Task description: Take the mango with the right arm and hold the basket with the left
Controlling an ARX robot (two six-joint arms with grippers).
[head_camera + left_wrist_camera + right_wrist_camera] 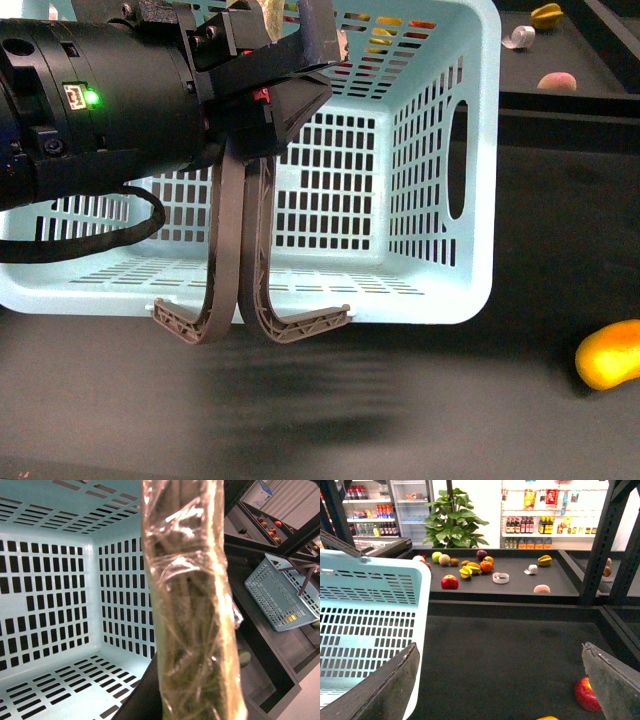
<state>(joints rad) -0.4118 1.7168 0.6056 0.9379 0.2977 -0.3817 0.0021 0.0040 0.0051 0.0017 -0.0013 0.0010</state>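
Observation:
The light-blue basket (440, 150) stands on the dark table, its two grey-brown handles (232, 250) swung up together. My left gripper (272, 100), on the thick black arm with the green light, is shut on the handles above the basket. In the left wrist view the tape-wrapped handle (192, 605) fills the middle, with the basket's inside (50, 595) behind it. The mango (610, 355) lies on the table right of the basket; only a yellow sliver of it (547, 718) shows below my right gripper (500, 690). The right gripper is open and empty above the table, its fingers (375, 690) spread wide, beside the basket (365, 620).
A red apple (587, 695) lies by the right gripper's far finger. The back shelf holds another red apple (450, 582), star fruits (470, 570), a tape roll (500, 577) and a peach (541, 588). Black frame posts (600, 540) stand at the right. A second blue basket (282, 597) sits farther off.

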